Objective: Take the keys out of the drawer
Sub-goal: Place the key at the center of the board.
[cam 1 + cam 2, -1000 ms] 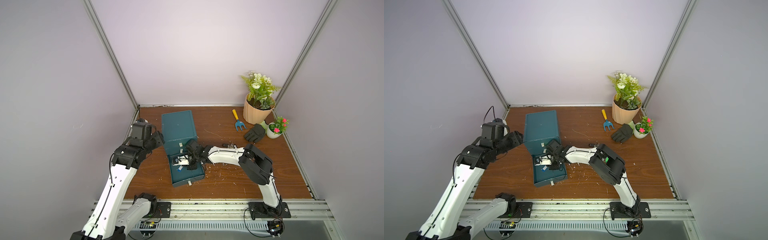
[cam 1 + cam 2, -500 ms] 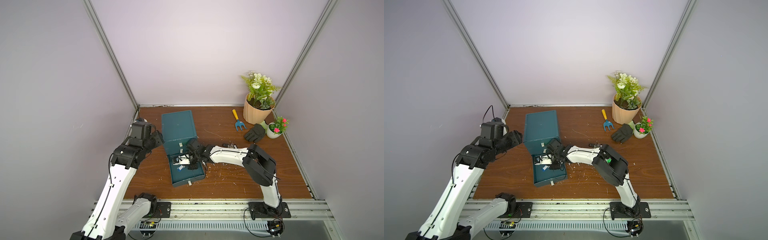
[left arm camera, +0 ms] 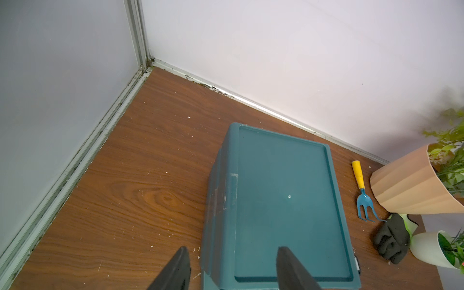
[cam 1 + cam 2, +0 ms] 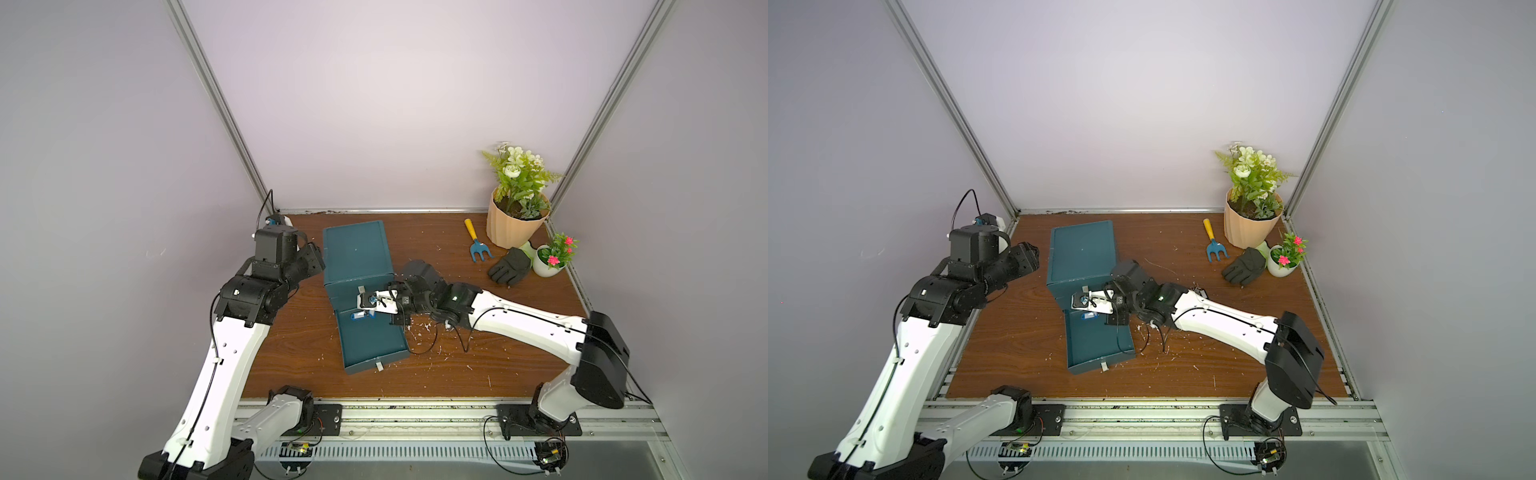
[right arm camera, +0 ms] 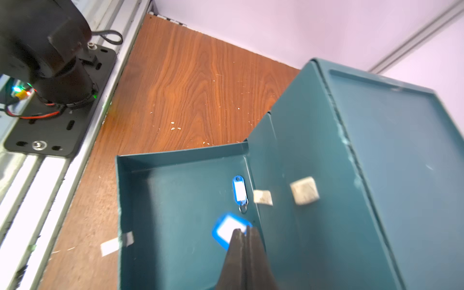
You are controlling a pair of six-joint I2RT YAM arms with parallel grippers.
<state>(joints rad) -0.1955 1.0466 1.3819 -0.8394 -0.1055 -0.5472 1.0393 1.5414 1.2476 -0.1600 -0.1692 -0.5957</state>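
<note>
The right gripper [image 5: 245, 229] has its jaws pressed together on the edge of one blue-tagged key [image 5: 226, 232]. Its blurred tag sticks out at the tips, over the floor of the open drawer [image 5: 175, 153]. A second blue-tagged key [image 5: 239, 189] lies flat on the drawer floor just beyond the tips. In both top views it sits at the drawer's 12 o'clock end, near the front of the teal cabinet [image 4: 357, 253]. That makes two blue tags, one drawer and one cabinet. Toward the surface's [image 4: 457, 353] 2 o'clock corner are one garden fork [image 4: 477, 245], one glove [image 4: 510, 272] and two plant pots [image 4: 509, 226]. The left gripper [image 3: 233, 249] hangs at the cabinet's 9 o'clock side, jaws apart and empty. Only the right wrist view shows the pinch, since the wrist hardware covers it in the top views. The left wrist view shows the cabinet's top, the fork, the glove and the pots.
</note>
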